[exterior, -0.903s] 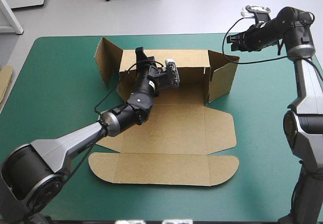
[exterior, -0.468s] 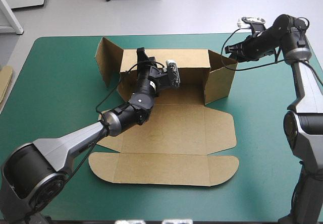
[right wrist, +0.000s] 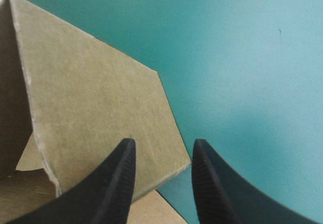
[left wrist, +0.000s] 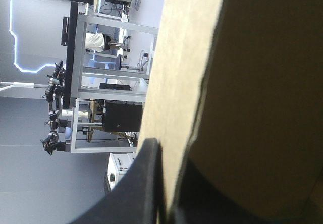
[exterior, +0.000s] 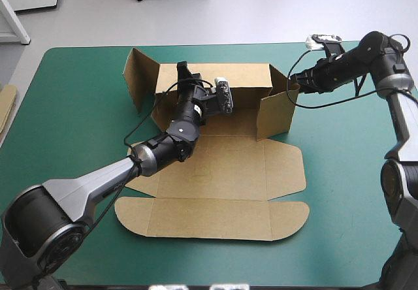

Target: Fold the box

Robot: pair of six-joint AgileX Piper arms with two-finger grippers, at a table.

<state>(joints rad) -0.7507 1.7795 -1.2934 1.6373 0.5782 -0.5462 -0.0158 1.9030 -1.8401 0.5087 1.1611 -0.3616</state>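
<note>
- One brown box (exterior: 222, 172) lies mid-tabletop (exterior: 72, 127). It is partly built: the back wall (exterior: 245, 78) stands upright, while the base and lid panel lie flat toward the near edge.
- Two side flaps stand at the ends of the back wall. The left flap (exterior: 136, 78) splays outward. The right flap (exterior: 277, 110) was splayed out just before and has now swung inward, angling across the right end of the base.
- The right end effector (exterior: 295, 79) has come in against that flap's upper far corner. Its black fingers are parted and hold nothing. In the right wrist view the flap's outer face (right wrist: 96, 113) lies just ahead of them.
- The left end effector (exterior: 183, 66) is all but closed on the top edge of the back wall, with the board pinched between its fingers.
- Judgement: the right side wall is mid-fold and not yet tucked. The left flap is still to do.
- Count: one box, two raised flaps, two end effectors, and one edge of spare board (exterior: 6, 104) at the tabletop's left edge.
</note>
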